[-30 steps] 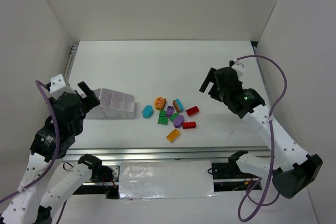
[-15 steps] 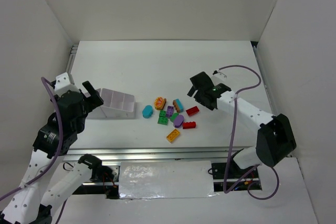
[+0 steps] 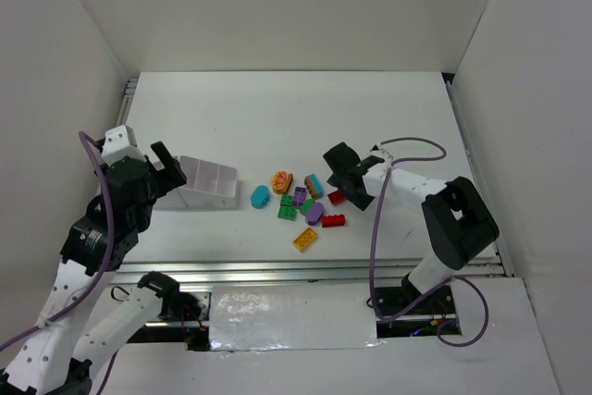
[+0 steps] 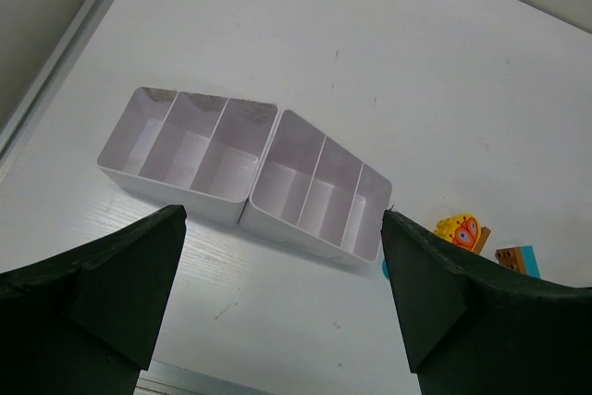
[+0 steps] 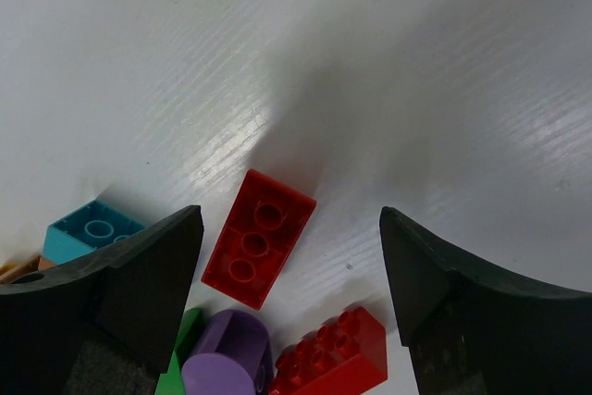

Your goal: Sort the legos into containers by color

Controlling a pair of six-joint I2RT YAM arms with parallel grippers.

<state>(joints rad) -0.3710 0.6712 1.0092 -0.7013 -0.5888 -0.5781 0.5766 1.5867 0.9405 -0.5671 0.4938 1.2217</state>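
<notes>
Legos (image 3: 301, 205) all lie loose in a cluster near the middle of the counter (image 3: 277, 108), and none is sorted yet; take it from the left. Your left gripper (image 3: 165, 171) hangs just short of the containers (image 4: 185, 193), fingers spread wide and holding nothing; it has crept a little nearer to them over the last second. Its wrist view shows the containers as white trays set end to end, every compartment bare.

Just right of the containers sits a teal oval (image 3: 260, 196), then the main huddle of green, purple, orange and yellow pieces; the red ones lie at its right edge.

The real change is on the right: your right gripper (image 5: 289, 219) has come down from high above and now sits low over the red brick (image 5: 259, 238); its fingers are apart, one on each side of the brick and touching neither face, and they have been narrowing. A second red brick (image 5: 328, 358) and a purple oval (image 5: 227, 358) lie close by at the near end.

So you look to be starting the first pick; mind that the closing fingers do not catch those neighbours.
</notes>
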